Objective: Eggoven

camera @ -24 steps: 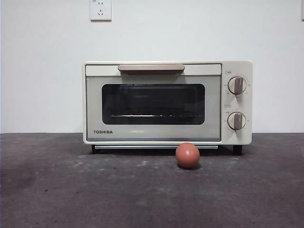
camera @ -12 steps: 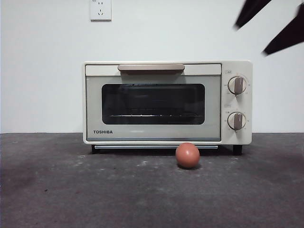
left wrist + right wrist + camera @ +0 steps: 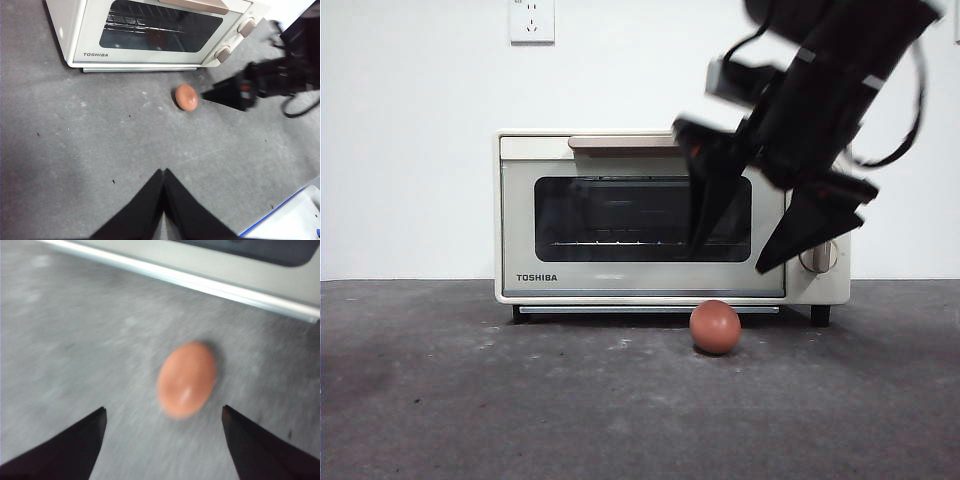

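Front view: the right tool (image 3: 730,258), jaws spread wide, is hanging above the small reddish-brown egg (image 3: 715,327), which is lying on the dark grey tabletop (image 3: 470,400) just before the cream boxy TOSHIBA toaster oven (image 3: 620,215). Left wrist view: the left tool (image 3: 163,172) is sitting pinched together, well apart from the egg. Right wrist view: the egg is sitting between the spread jaws, untouched.

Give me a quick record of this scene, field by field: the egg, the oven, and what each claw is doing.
egg: reddish-brown egg lying on the dark table, just in front of the oven, untouched
oven: cream TOSHIBA toaster oven, door shut, tan handle at top
right claw: right claw open, above the egg, jaws spread to either side of it, not touching
left claw: left claw shut, back from the egg, holding nothing
background: white wall with a socket
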`<action>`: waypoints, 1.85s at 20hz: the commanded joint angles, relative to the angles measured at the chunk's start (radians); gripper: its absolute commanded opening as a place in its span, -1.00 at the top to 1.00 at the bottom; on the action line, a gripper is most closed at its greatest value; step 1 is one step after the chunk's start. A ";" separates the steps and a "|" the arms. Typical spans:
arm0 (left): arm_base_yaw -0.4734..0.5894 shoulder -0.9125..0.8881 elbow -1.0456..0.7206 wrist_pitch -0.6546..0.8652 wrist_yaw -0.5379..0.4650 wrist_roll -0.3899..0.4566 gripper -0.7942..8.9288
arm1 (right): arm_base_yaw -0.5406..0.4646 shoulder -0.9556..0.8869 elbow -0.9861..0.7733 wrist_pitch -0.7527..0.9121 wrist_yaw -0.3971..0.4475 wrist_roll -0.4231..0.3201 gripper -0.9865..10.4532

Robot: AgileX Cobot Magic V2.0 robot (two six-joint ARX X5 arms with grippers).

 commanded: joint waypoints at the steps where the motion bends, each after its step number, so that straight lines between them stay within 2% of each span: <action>1: -0.003 0.005 0.018 0.008 0.005 0.016 0.82 | 0.009 0.077 0.062 0.014 0.021 0.010 0.18; 9: -0.003 0.006 0.018 0.008 0.005 0.016 0.82 | 0.009 0.229 0.124 0.023 0.051 0.010 0.18; 21: -0.003 0.006 0.018 0.015 0.004 0.016 0.82 | 0.007 0.294 0.124 0.043 0.070 0.014 0.27; 24: -0.003 0.006 0.018 0.016 0.004 0.016 0.82 | 0.008 0.298 0.124 0.044 0.077 0.020 0.42; 29: -0.003 0.006 0.018 0.016 0.005 0.016 0.82 | 0.008 0.298 0.124 0.043 0.069 0.011 0.80; 33: -0.003 0.007 0.018 0.039 0.004 0.003 0.82 | 0.008 0.261 0.124 0.014 0.057 -0.024 0.82; 37: -0.005 0.043 0.021 0.136 0.004 -0.042 0.82 | 0.019 0.111 0.124 -0.091 0.057 -0.077 0.82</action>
